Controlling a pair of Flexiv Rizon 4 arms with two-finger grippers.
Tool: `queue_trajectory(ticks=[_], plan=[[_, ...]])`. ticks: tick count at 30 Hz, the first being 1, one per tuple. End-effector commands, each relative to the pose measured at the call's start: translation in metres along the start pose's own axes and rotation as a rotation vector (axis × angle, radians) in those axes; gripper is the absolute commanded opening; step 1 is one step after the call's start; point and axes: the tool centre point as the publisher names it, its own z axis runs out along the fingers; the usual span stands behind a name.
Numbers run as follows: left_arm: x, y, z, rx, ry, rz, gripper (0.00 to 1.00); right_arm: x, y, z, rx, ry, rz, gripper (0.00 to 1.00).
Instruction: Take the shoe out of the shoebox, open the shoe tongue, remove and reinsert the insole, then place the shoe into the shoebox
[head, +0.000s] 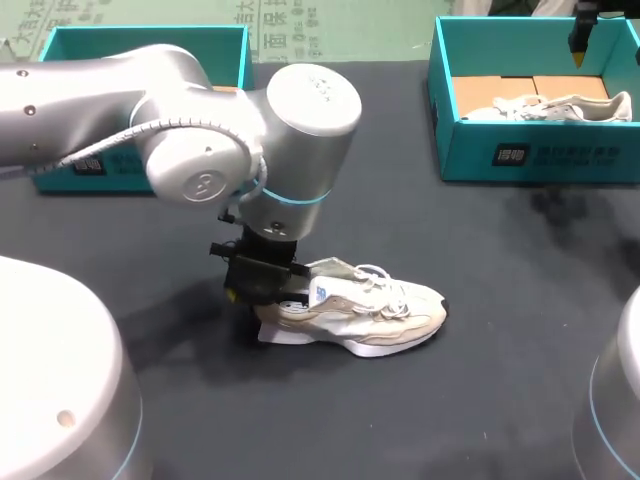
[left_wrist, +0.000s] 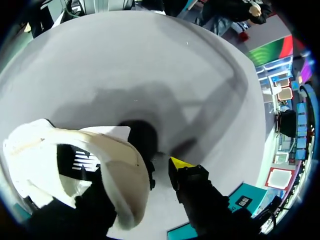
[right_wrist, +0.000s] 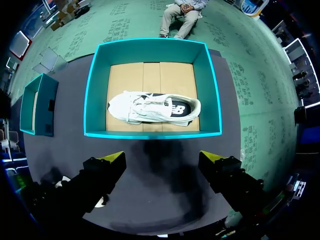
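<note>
A white shoe (head: 365, 308) stands upright on the dark table, toe to the right. My left gripper (head: 262, 298) is down at its heel. In the left wrist view the heel (left_wrist: 75, 165) fills the space beside the gripper (left_wrist: 161, 171). One finger is hidden behind the heel collar, and the yellow-tipped finger (left_wrist: 181, 164) stands clear of it with a gap, so the gripper is open. My right gripper (right_wrist: 162, 159) hangs open above the near wall of the teal shoebox (right_wrist: 150, 134), which holds a second white shoe (right_wrist: 152, 107).
The teal shoebox (head: 470, 150) with the second shoe (head: 565, 106) stands at the back right, my right gripper (head: 579, 45) over it. Another teal box (head: 150, 35) is at the back left, largely hidden by my left arm (head: 200, 120).
</note>
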Motion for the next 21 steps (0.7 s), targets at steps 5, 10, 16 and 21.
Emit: queue_trajectory(ticks=[5, 10, 16, 21], plan=[[0.025, -0.012, -0.026, -0.051, -0.114, 0.008, 1.00, 0.000, 0.000, 0.000, -0.001, -0.001, 0.001, 1.00], [0.043, -0.018, -0.061, -0.026, -0.244, -0.043, 1.00, 0.000, 0.000, 0.000, -0.001, -0.001, 0.001, 1.00], [0.065, -0.027, -0.091, 0.129, -0.386, -0.195, 1.00, 0.000, 0.000, 0.000, -0.001, -0.001, 0.001, 1.00], [0.083, -0.038, -0.103, 0.248, -0.463, -0.321, 1.00, 0.000, 0.000, 0.000, -0.001, -0.001, 0.001, 1.00]])
